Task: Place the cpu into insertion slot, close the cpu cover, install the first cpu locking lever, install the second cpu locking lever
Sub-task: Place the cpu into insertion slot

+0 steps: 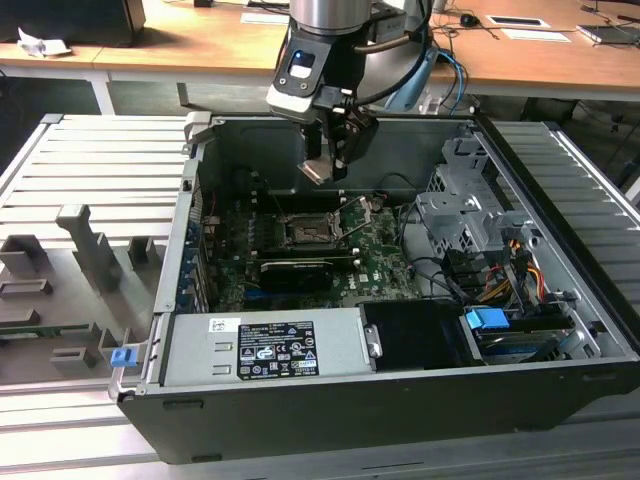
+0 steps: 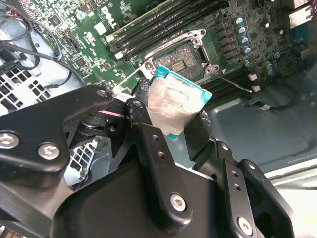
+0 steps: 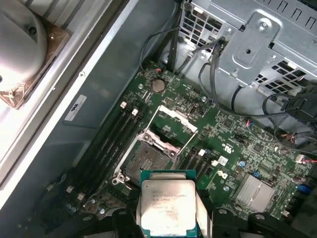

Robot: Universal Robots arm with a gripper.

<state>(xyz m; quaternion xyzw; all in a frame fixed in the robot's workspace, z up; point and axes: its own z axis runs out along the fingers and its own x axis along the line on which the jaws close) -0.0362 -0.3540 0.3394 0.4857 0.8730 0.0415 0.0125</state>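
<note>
Gripper (image 2: 172, 113) clamped on cpu (image 2: 176, 99) by opp. edges, over insertion slot (image 3: 147, 159); cpu cover (image 3: 179, 120) open. Chip: light, stiff, prob. fragile underside, so hold edges only.

Lab: open computer case (image 1: 400, 410) on slotted table (image 1: 100, 170), desks (image 1: 200, 45) behind.

We count one gripper (image 1: 322, 168) with two black fingers (image 2: 151, 148), and one cpu (image 3: 167, 208). On the one green board (image 3: 223, 144) we find one insertion slot (image 3: 144, 163) and one cpu cover (image 3: 177, 117). We also see one coin battery (image 3: 157, 85), one silver heat sink (image 3: 254, 192) and one long black expansion card (image 1: 297, 270). There is one open computer case (image 1: 400, 410), with one grey power supply (image 1: 270, 348) inside.
</note>
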